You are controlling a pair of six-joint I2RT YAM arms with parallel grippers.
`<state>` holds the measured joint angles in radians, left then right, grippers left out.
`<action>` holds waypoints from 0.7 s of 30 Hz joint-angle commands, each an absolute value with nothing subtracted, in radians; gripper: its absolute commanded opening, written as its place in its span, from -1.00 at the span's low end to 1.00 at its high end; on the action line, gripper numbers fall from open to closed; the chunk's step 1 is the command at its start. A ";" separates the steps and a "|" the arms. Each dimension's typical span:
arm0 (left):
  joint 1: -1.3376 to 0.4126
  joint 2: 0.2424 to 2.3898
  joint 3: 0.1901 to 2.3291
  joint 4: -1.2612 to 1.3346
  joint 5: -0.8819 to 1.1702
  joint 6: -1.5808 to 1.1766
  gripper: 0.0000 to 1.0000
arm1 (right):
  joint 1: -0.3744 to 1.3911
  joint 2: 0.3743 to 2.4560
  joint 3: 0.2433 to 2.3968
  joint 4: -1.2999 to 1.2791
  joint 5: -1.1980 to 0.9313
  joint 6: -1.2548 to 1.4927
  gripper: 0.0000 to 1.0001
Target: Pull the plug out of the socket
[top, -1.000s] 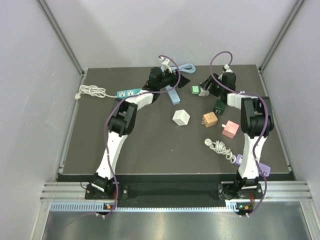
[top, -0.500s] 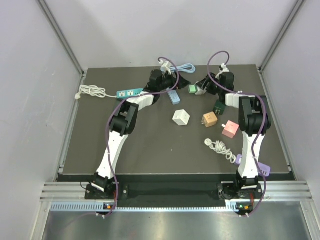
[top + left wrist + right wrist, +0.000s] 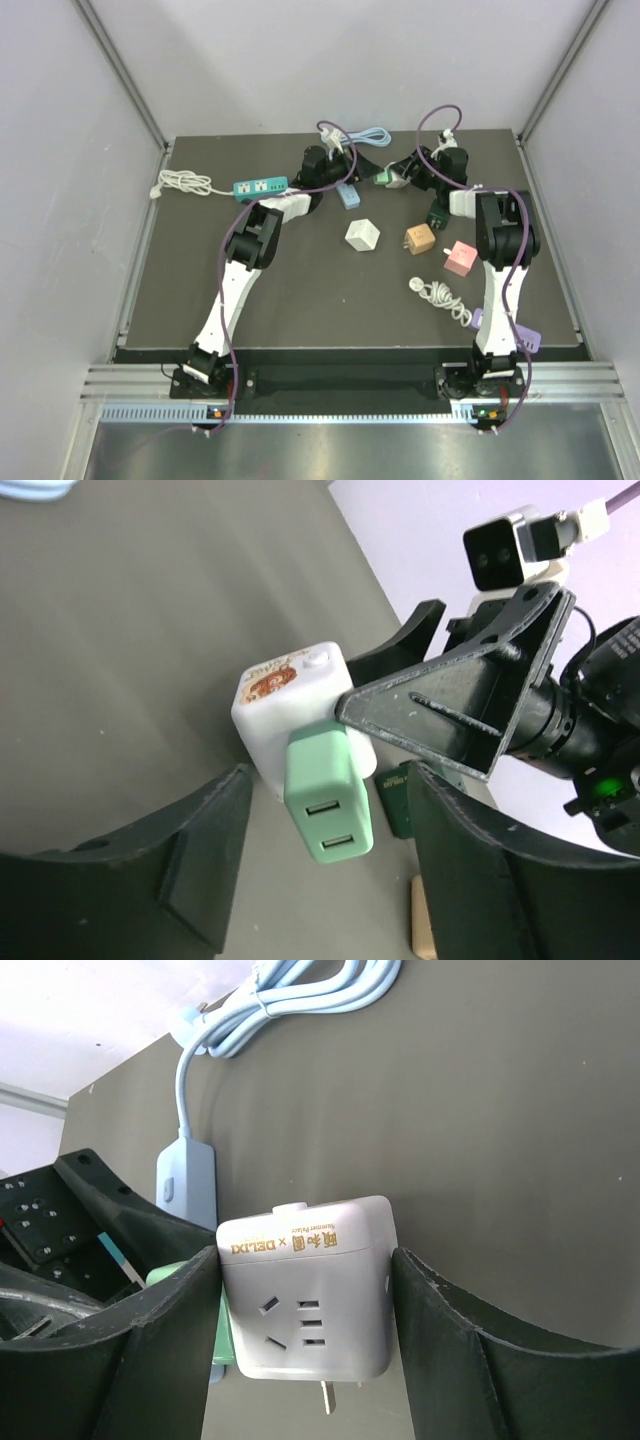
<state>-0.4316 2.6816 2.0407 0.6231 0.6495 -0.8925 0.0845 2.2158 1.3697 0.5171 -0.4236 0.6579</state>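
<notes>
**Toward the back of the worktop (image 3: 300,290): right gripper (image 3: 305,1312) clamped on the socket (image 3: 305,1260), left gripper (image 3: 325,825) parted around the plug (image 3: 328,805)**

Near the rear middle of the dark worktop the two arms meet tip to tip. The right gripper is clenched on the socket, a white cube. In the right wrist view both jaws press flat against its sides. Its outlet face is turned to the camera and a metal prong shows at its lower edge.

The plug is a mint-green block with two USB ports in its end, and it sits seated in one face of the socket. In the left wrist view the left gripper stands released. Its jaws are on either side of the plug with a gap on each side, touching neither plug nor socket. Whether the socket rests on the worktop or hangs above it I cannot tell.

A light-blue power strip (image 3: 347,193) lies just beside the left gripper, and its bundled cable (image 3: 372,136) lies behind, near the back edge. A teal power strip (image 3: 260,186) lies to the left with its white cord (image 3: 180,182) coiled at the worktop's left edge.

Nearer the arm bases, well apart from the socket, sit a white cube (image 3: 362,236), a tan cube (image 3: 419,240), a pink cube (image 3: 461,258) and a dark green adapter (image 3: 437,213). A coiled white cable (image 3: 435,293) lies nearer still.
</notes>
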 commanded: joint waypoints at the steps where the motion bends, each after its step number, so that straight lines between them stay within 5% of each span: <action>1: -0.433 2.704 2.060 0.683 0.684 -0.954 0.31 | 0.087 2.217 1.390 0.618 -0.449 0.669 -1.00; 10: -0.460 2.637 2.065 0.445 0.632 -0.734 0.51 | 0.087 2.215 1.379 0.646 -0.454 0.679 -1.00; 21: -0.469 2.643 2.069 0.462 0.627 -0.730 0.12 | 0.084 2.218 1.382 0.657 -0.486 0.683 -1.00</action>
<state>-0.4747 2.6659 2.0571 0.4538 0.6296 -0.7403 0.0841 2.2158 1.3678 0.5690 -0.4557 0.6815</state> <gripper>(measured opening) 0.566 0.619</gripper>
